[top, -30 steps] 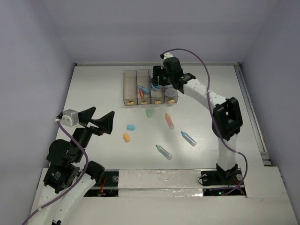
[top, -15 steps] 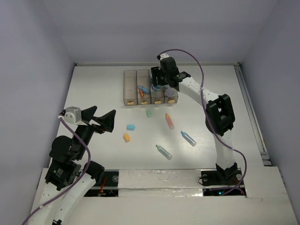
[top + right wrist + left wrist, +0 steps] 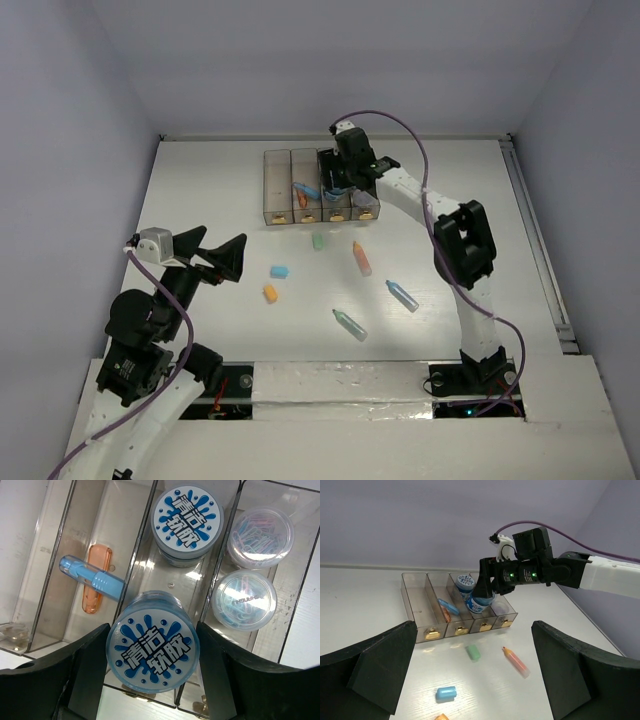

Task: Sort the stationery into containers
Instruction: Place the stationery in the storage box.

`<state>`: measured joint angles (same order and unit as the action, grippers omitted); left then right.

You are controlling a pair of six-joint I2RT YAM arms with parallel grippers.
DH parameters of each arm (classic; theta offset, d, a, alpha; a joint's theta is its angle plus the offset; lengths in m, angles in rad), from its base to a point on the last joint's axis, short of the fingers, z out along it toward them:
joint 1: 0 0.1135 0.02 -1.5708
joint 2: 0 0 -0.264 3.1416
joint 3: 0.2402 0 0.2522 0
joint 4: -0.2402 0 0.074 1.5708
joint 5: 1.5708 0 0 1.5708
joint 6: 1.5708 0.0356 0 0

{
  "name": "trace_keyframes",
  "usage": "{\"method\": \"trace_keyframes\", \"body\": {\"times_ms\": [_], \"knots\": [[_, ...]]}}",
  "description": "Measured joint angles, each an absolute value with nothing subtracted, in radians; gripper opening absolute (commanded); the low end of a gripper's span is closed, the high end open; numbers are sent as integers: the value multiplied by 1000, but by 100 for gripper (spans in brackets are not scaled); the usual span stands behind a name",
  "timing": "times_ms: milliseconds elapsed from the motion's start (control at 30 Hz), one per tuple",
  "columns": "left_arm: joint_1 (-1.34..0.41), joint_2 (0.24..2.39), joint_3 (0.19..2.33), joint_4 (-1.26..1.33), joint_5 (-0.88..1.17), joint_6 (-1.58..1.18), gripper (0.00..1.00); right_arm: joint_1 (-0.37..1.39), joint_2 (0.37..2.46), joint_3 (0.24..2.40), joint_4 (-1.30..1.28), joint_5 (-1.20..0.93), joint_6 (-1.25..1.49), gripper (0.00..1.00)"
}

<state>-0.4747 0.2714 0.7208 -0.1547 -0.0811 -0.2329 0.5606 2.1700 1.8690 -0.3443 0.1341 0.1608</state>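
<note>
My right gripper [image 3: 152, 652] is shut on a round jar [image 3: 152, 649] with a blue splash label, holding it over the near end of the third bin of the containers [image 3: 275, 185]. A second jar [image 3: 187, 517] of the same kind stands farther back in that bin. The second bin holds a blue marker [image 3: 92, 577] lying across an orange one [image 3: 95, 600]. On the table lie a green eraser [image 3: 318, 241], a blue eraser [image 3: 280, 271], an orange eraser [image 3: 270, 293] and orange [image 3: 361, 257], blue [image 3: 401, 295] and teal [image 3: 349, 323] markers. My left gripper [image 3: 215, 260] hangs open at the left.
Two clear round tubs of paper clips [image 3: 260, 530] [image 3: 243, 600] sit in the fourth bin. The leftmost bin [image 3: 417, 605] shows nothing inside. Walls close the table at the back and both sides.
The right gripper has carried the jar a little to the left over the bins. The left arm shifted slightly, then stayed still, open.
</note>
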Motion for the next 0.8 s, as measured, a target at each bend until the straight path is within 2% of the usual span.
{"method": "trace_keyframes", "body": {"times_ms": [33,67,100,133,433,567,633,667,733,767,800], "knots": [[-473,271,720,-155,-81,-233,99,564,2170,1869,-344,137,160,73],[-470,271,721,-155,-80,-233,99,565,2170,1869,-344,139,159,90],[-468,271,721,-155,-80,-233,99,567,2170,1869,-344,141,158,93],[-467,271,720,-155,-80,-233,99,570,2170,1869,-343,142,152,100],[-456,271,720,-154,-79,-233,99,582,2147,1864,-332,142,139,100],[-456,276,720,-154,-79,-233,99,587,2016,1726,-283,120,135,100],[-456,284,721,-154,-79,-234,99,593,1906,1602,-266,92,138,91],[-456,289,720,-154,-79,-235,99,599,1843,1538,-258,71,143,77],[-456,295,720,-154,-79,-241,99,622,1735,1428,-253,39,152,61],[-456,297,720,-154,-79,-244,99,643,1675,1368,-250,24,153,43],[-456,299,720,-153,-79,-247,99,668,1627,1322,-254,10,151,33]]}}
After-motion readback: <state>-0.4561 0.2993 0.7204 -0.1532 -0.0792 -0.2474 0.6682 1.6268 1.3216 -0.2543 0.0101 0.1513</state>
